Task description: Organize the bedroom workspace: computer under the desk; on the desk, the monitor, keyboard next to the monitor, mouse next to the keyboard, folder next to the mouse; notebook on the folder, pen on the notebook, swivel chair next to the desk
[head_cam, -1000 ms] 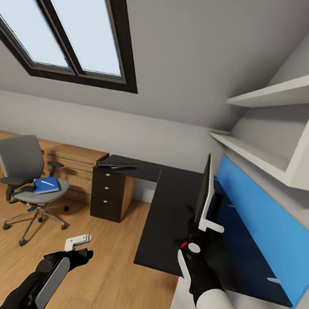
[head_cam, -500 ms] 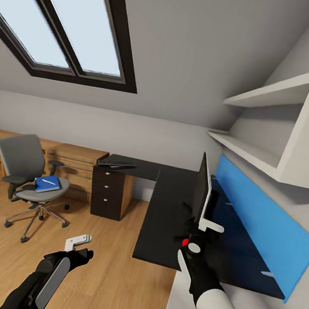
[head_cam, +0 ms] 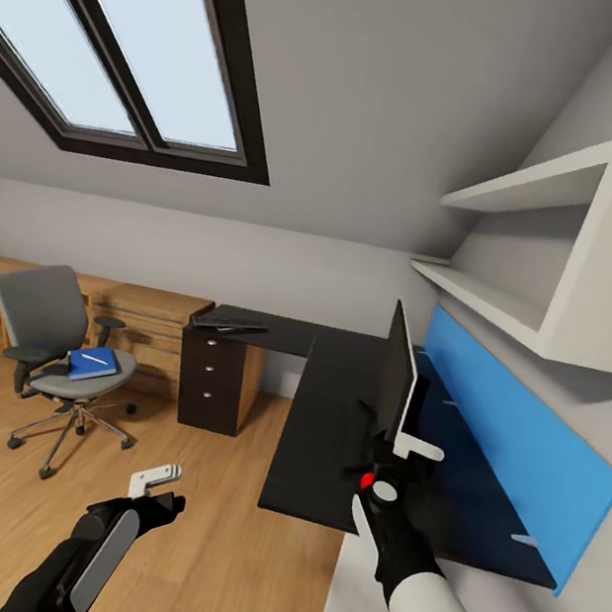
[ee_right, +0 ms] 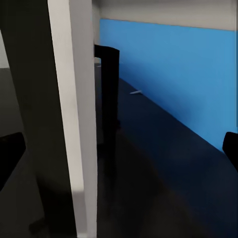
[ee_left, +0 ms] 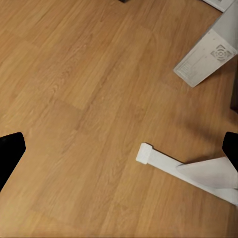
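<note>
At the left of the frame the swivel chair (head_cam: 58,343) stands on the wood floor (head_cam: 206,529) with the blue folder (head_cam: 93,364) on its seat. Lower left, the left gripper (head_cam: 157,483) hangs over bare floor with jaws spread, holding nothing. Right of centre, the monitor (head_cam: 397,374) stands edge-on on the black surface (head_cam: 326,420), and the right gripper (head_cam: 387,461) sits at its base; I cannot tell whether those jaws grasp it.

The black desk (head_cam: 324,430) carries the monitor (head_cam: 397,377) and keyboard (head_cam: 230,324) — the swivel chair (head_cam: 62,353) carries the folder (head_cam: 93,364).
</note>
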You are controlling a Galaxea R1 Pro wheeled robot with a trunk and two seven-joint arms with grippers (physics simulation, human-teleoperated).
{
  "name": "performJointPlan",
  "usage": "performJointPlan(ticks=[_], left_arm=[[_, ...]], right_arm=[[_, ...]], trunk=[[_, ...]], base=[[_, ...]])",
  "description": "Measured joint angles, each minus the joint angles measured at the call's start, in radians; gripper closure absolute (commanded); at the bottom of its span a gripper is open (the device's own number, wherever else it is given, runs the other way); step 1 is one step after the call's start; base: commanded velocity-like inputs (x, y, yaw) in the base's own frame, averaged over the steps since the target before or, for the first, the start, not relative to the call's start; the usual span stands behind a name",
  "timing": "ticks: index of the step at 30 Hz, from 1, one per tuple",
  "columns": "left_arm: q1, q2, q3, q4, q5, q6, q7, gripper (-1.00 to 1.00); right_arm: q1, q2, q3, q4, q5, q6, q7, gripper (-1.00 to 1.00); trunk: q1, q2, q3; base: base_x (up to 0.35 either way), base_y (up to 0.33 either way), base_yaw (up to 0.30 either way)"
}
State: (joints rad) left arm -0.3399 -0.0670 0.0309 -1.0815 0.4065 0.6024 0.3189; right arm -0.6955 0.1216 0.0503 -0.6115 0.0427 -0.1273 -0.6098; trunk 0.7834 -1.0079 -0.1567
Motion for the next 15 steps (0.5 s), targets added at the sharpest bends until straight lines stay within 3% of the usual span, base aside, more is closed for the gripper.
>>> performJointPlan(ticks=[15], left_arm=[[0.000, 0.000, 0.001, 0.000, 0.002, 0.000, 0.000, -1.00]], right_arm=[[0.000, 0.001, 0.000, 0.000, 0.000, 0.000, 0.001, -1.00]], trunk=[[0.000, 0.000, 0.000]], base=[[-0.002, -0.040, 0.000]])
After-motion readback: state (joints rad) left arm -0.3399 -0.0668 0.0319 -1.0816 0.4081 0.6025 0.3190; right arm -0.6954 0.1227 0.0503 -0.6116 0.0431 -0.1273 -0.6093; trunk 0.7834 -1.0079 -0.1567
